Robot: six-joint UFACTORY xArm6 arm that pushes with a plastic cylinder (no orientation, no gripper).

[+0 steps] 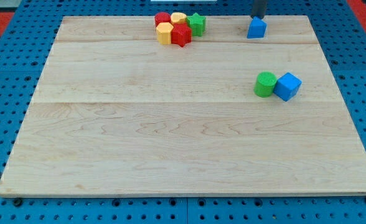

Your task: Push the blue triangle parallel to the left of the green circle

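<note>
The blue triangle (256, 28) sits near the top edge of the wooden board, right of centre. My tip (258, 17) is just above it in the view, touching or almost touching its far side. The green circle (265, 84) lies lower down on the view's right, with a blue cube (287, 86) touching its right side. The triangle is well above the green circle, roughly in line with it.
A cluster at the view's top centre holds a red circle (162, 18), a yellow heart (178, 17), a green star (197, 23), a yellow hexagon (164, 33) and a red star (181, 35). The wooden board (170, 137) lies on a blue pegboard.
</note>
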